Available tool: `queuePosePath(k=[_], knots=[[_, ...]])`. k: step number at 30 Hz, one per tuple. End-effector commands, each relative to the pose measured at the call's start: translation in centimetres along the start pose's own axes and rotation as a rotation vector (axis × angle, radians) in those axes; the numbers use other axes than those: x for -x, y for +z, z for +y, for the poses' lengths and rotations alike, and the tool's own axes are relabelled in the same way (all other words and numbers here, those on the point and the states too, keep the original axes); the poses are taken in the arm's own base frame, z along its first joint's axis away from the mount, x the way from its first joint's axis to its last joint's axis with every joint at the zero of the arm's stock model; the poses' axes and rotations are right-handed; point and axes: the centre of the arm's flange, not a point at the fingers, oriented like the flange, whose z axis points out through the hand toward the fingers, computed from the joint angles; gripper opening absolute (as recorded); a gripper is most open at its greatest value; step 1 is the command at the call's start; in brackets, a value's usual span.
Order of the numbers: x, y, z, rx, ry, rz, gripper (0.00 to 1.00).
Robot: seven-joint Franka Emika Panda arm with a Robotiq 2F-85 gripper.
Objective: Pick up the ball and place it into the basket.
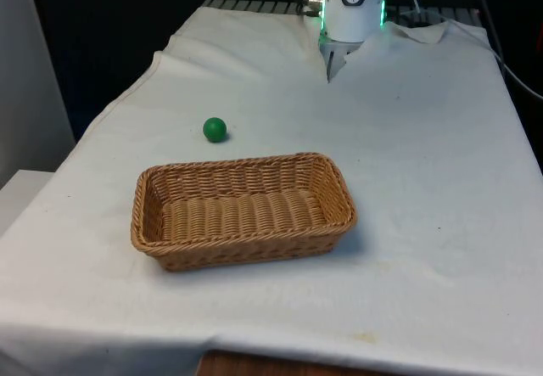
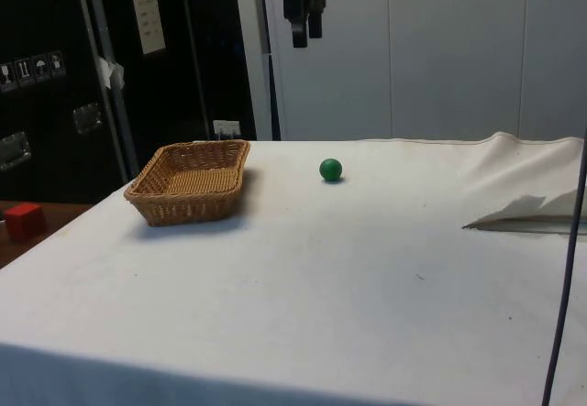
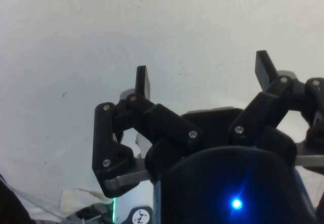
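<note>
Basket (image 1: pixel 242 208) is sitting nearest; ball (image 1: pixel 215 129) is resting on cloth just behind it. Gripper (image 3: pixel 202 77) is hanging high, jaws spread, empty. Ball probably light, smooth, rolls easily: pinch across its middle.

ball (image 1: pixel 215 129): solid green | basket (image 1: pixel 243 242): tan-brown woven wicker | cloth (image 1: pixel 424 181): plain white | gripper (image 3: pixel 202 75): black | block (image 2: pixel 25 220): red

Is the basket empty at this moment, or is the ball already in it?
Empty: the basket shows bare wicker inside, and the green ball lies on the cloth beside it.
</note>
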Motion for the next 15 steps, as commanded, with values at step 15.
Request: queuePosePath(k=[15], knots=[[0.1, 2.1, 3.1, 0.018, 0.005, 0.002, 1.00]])
